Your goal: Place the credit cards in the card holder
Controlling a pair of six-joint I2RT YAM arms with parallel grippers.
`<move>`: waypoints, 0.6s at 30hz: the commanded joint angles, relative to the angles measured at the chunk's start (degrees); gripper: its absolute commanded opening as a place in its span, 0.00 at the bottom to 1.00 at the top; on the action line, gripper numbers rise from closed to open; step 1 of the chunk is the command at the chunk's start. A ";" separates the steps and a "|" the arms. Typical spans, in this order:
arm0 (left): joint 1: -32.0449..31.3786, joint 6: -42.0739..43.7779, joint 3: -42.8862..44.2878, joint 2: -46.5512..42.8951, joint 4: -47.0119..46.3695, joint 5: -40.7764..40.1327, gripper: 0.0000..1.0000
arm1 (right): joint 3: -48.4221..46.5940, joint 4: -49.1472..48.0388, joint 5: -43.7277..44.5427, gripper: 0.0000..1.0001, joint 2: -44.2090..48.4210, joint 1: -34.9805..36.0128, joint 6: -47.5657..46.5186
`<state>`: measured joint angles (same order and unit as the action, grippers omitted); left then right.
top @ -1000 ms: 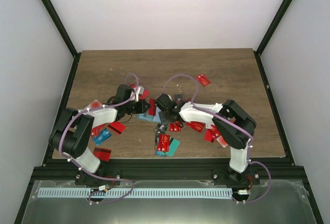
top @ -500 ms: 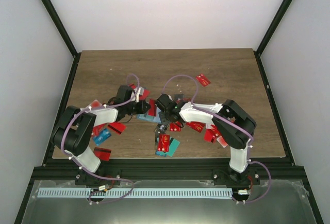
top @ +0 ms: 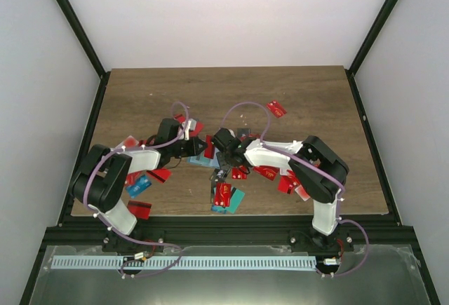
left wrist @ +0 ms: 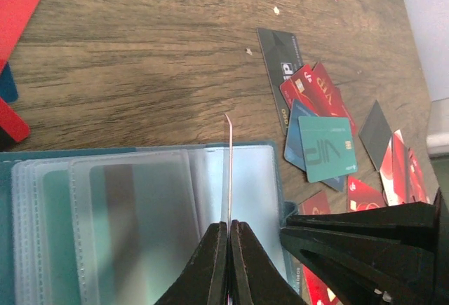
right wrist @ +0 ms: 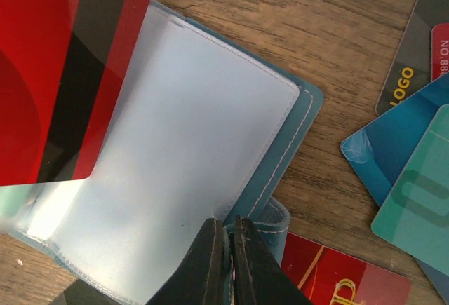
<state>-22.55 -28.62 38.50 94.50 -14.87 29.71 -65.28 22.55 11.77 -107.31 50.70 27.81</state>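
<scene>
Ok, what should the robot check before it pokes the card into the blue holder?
1. Card gripped: ok. The left end effector is shut on a thin card, seen edge-on.
2. Holder held steady: ok. The right end effector is shut on the card holder at its edge.
3. Holder open: ok. Its clear sleeves show.
4. Card lined up with a sleeve's mouth: cannot tell from these views.
5. All cards put away: not ok. Loose cards lie on the table.
</scene>
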 commanded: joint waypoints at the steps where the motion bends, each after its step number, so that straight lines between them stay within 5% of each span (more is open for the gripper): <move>1: -1.09 -3.53 -1.60 1.49 -1.46 3.79 0.04 | 1.42 0.12 -0.96 0.01 -1.91 -0.07 0.93; 18: 0.16 0.09 -1.36 1.30 4.25 -4.08 0.04 | 3.72 0.03 -0.71 0.01 -0.82 -0.15 1.63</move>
<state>-22.46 -30.74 38.00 95.44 -15.38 26.39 -63.64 20.36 11.81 -106.78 50.70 28.34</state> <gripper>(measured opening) 0.041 0.044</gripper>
